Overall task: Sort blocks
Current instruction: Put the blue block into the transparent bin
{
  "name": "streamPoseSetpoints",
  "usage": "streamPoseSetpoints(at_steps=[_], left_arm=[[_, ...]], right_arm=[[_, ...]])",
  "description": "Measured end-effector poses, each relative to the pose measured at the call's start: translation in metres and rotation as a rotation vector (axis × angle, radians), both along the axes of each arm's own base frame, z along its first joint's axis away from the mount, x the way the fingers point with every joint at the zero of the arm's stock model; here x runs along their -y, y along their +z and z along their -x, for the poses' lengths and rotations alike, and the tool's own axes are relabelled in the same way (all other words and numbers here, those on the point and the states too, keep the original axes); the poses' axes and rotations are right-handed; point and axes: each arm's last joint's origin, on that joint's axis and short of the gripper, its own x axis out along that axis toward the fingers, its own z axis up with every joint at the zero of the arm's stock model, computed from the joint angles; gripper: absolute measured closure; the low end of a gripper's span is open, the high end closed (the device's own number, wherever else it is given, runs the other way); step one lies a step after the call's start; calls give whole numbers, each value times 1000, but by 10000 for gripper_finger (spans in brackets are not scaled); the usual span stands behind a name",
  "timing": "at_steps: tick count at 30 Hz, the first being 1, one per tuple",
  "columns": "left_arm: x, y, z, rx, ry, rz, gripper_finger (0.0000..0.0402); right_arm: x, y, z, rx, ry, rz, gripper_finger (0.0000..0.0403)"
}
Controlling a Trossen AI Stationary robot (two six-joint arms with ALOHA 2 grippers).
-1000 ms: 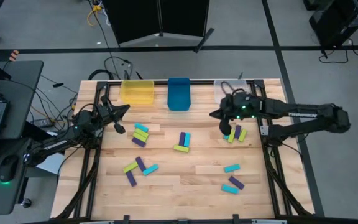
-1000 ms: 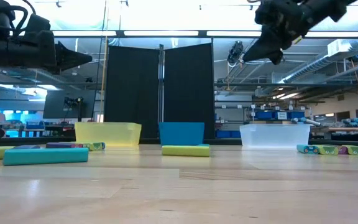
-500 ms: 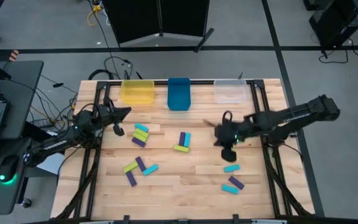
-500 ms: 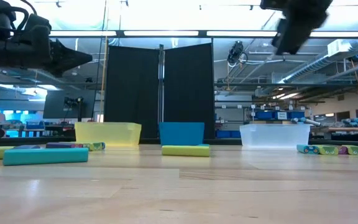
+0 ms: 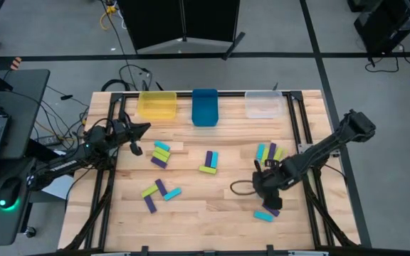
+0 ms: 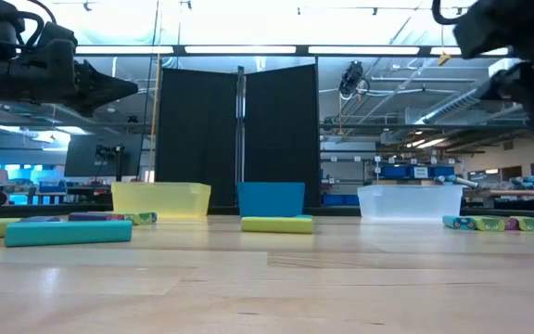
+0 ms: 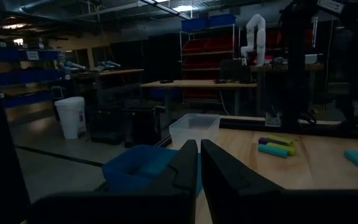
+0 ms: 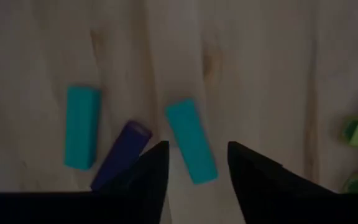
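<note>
I have the right pincer (image 5: 267, 193) low over the near right part of the pale wooden worktop (image 5: 212, 213), its fingers (image 8: 148, 168) spread with nothing between them; in its wrist view a cyan block (image 8: 191, 140) lies on the wood in the gap just ahead of the tips, a purple block (image 8: 122, 153) slants beside it, and a second cyan block (image 8: 82, 126) sits a little apart on the other side of the purple one. From above, that cluster shows partly under the arm, with one cyan bar (image 5: 263, 216) nearest the front edge. The strip of wood along the front edge is open, and so is the stretch between this cluster and the left-hand group, a lime bar, two purple bars and a cyan bar (image 5: 159, 193) lying loosely together. Farther back, a purple, cyan and lime trio (image 5: 209, 163) sits mid-worktop, a cyan, lime and purple stack (image 5: 161, 154) lies to its left, and a row of cyan, purple and lime bars (image 5: 270, 152) rests close to the right side rail. My left pincer (image 5: 135, 147) waits near the left edge, beside that stack, fingers (image 7: 188, 168) pressed together and holding nothing. Along the far edge stand the yellow translucent bin (image 5: 156, 104), the blue bin (image 5: 204, 107) and the clear plastic bin (image 5: 265, 104), with bare wood between them and the nearest blocks.
</note>
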Motion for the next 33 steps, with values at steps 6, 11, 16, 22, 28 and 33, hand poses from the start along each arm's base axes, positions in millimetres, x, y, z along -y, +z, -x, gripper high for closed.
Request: streamPoseSetpoints(at_steps=[6,11,16,22,28,33], left_arm=[[0,0,0,1,9,3,371],[-1,0,0,1,21,4,371],[-1,-3,0,-27,24,13,371],[-1,-7,0,-63,25,29,371],[-1,-7,0,-63,26,29,371],[-1,-7,0,-63,27,29,371]], right_arm=[[-11,-21,-4,-83,88,37,183],[-15,-39,-12,-142,129,17,169],[-16,-53,-18,-164,180,34,170],[-13,-64,-24,-185,208,41,179],[-8,-65,-29,-175,200,36,202],[-6,-66,-31,-167,228,30,229]])
